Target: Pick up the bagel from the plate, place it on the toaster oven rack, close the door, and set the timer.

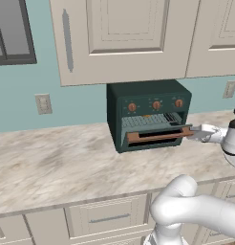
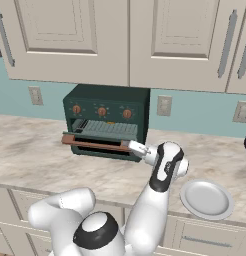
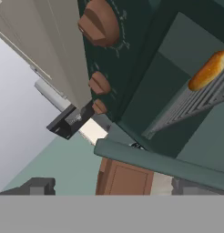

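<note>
The dark green toaster oven [image 1: 148, 95] stands on the counter against the wall. Its door [image 1: 156, 137] hangs partly open, copper handle [image 2: 95, 143] along the front edge. My gripper [image 1: 190, 132] is at the handle's right end, open, fingers wide apart on either side of the handle [image 3: 125, 177] and door edge. The bagel [image 3: 208, 70] lies on the wire rack [image 3: 191, 107] inside the oven. The rack [image 2: 107, 128] shows through the gap above the door. The white plate [image 2: 206, 198] sits bare on the counter to the right. The timer [image 1: 178, 103] is the right-end knob of three.
Cream wall cabinets [image 1: 124, 33] hang low over the oven. Wall outlets [image 2: 164, 105] flank it on the blue backsplash. Marble counter [image 1: 52, 162] stretches left of the oven, with drawers [image 1: 107, 217] below its front edge.
</note>
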Available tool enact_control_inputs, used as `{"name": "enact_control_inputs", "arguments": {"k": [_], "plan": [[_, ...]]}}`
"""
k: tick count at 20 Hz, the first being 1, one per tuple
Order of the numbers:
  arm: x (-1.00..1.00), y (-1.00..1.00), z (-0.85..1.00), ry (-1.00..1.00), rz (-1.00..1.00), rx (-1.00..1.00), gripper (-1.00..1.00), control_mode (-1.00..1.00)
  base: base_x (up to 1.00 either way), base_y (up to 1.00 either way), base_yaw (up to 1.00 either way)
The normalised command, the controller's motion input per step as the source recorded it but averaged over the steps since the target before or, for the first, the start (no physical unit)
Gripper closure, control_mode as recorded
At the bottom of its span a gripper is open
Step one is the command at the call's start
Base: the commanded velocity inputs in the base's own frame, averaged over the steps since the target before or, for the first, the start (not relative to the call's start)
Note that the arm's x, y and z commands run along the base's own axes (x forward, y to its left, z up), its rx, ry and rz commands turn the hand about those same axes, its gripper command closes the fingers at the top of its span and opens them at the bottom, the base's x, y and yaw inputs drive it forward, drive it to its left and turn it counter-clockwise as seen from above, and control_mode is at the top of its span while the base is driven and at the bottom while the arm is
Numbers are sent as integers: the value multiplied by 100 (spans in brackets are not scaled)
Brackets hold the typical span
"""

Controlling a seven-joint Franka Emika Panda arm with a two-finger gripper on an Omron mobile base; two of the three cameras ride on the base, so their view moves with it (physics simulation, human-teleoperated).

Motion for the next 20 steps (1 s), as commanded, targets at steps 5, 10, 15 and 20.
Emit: {"name": "enact_control_inputs", "arguments": {"k": [5,10,15,20], "plan": [[40,100,64,-20,-6,2,-100,-100,0,0,0],[50,100,44,-11,-15,0,-100,-100,0,0,0],[35,75,31,18,-19,-13,-100,-100,0,0,0],[27,75,3,1,-51,-10,-100,-100,0,0,0]]}}
